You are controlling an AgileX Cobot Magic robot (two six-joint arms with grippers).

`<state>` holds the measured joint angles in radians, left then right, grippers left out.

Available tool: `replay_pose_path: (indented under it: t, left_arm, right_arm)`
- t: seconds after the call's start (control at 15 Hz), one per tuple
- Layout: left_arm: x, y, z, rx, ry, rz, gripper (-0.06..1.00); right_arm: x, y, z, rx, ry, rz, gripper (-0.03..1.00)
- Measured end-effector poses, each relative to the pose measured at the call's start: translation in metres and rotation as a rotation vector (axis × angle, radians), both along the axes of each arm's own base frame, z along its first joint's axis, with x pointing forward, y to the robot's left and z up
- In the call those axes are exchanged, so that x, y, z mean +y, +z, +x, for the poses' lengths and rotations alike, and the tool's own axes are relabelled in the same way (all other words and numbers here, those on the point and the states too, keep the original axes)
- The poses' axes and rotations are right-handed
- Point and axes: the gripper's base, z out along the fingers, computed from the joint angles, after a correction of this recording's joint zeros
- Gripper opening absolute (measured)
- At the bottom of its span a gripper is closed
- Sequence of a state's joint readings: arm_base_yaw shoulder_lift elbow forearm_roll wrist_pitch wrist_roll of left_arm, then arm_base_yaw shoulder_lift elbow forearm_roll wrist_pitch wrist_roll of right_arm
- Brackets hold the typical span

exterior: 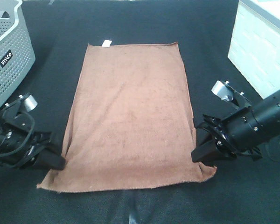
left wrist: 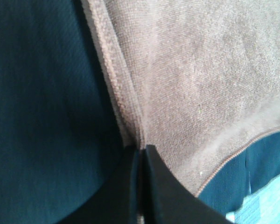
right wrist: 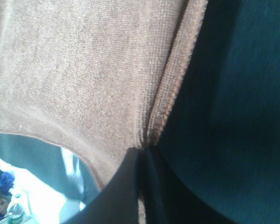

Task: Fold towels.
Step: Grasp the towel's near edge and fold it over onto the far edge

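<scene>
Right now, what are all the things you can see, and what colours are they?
towel: one, rust-brown, spread flat in the middle of the table
tag: one, white, on the towel's far edge
basket: one, grey with little holes, far left corner, partly out of view
box: one, white, far right, partly out of view
table cover: one, black, under everything
left gripper: one, black, pinching the towel's left edge near the near corner
right gripper: one, black, pinching the towel's right edge near the near corner
</scene>
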<state>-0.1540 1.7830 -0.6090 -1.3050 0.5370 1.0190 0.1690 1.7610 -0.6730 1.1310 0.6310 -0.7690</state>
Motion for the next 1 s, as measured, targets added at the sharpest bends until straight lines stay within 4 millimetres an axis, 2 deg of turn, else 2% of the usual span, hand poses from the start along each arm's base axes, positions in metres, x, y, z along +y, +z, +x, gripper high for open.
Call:
replay_pose_path:
  t: [0.4,0.53,0.73,0.8,1.0]
  left_arm:
    - [0.007,0.016,-0.051,0.01,-0.009,-0.005,0.0]
    - [0.009,0.016,-0.063,0.021,-0.01,-0.01,0.0]
    - [0.009,0.016,-0.063,0.016,0.008,-0.009,0.0]
    - [0.009,0.018,-0.059,0.0,0.016,-0.003,0.0]
    - [0.007,0.037,-0.026,-0.12,0.036,0.0,0.0]
  right_arm:
    - [-0.009,-0.001,-0.055,0.09,-0.001,-0.006,0.0]
    - [-0.01,-0.002,-0.065,0.101,0.001,-0.008,0.0]
    - [-0.011,0.0,-0.066,0.089,0.008,-0.009,0.0]
    - [-0.01,0.004,-0.06,0.064,0.028,-0.013,0.0]
    - [-0.006,0.027,-0.024,-0.057,0.048,-0.028,0.0]
